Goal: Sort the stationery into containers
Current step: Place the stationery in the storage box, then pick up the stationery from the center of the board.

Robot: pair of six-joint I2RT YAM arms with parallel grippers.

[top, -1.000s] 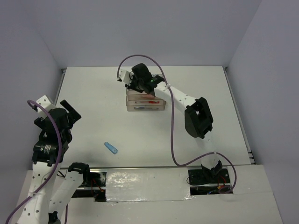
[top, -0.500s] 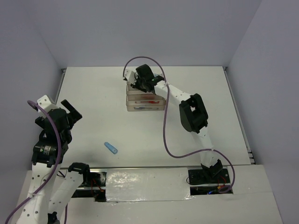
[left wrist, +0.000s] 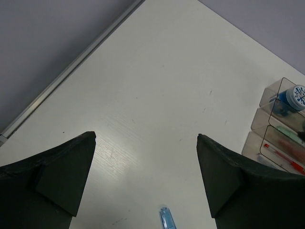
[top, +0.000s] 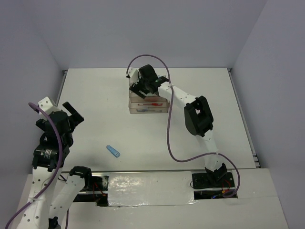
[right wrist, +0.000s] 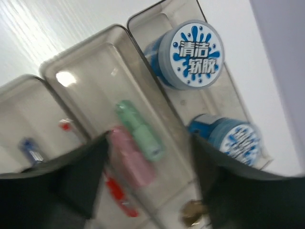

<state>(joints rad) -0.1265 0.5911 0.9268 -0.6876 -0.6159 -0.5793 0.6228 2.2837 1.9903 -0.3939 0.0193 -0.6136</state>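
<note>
- Hovering low over the containers [top: 148,109] at the far middle of the table [top: 95,95], the right gripper [top: 138,89] points down into the block of smoky clear trays.
- In the right wrist view its jaws stand well apart, with nothing clamped between the dark fingers [right wrist: 62,183].
- Directly beneath that gap, a green capsule [right wrist: 140,131] and a pink capsule [right wrist: 127,161] lie side by side in one narrow tray, the pink one just beside one finger.
- The neighbouring end tray holds two blue lidded tubs, one after the other, printed faces tipped up.
- On the other side, the next tray shows a small red piece [right wrist: 64,125] and a blue piece [right wrist: 31,148], both blurred.
- The left wrist view shows a thin red pen [left wrist: 283,152] lying along a tray nearer than the green capsule's.
- A blue capsule [top: 113,151] lies loose on the table, well apart from the trays, nearer the left arm.
- The left gripper [top: 71,112] hangs above the table's left edge, jaws spread wide and empty, with the blue capsule below and ahead of it.
</note>
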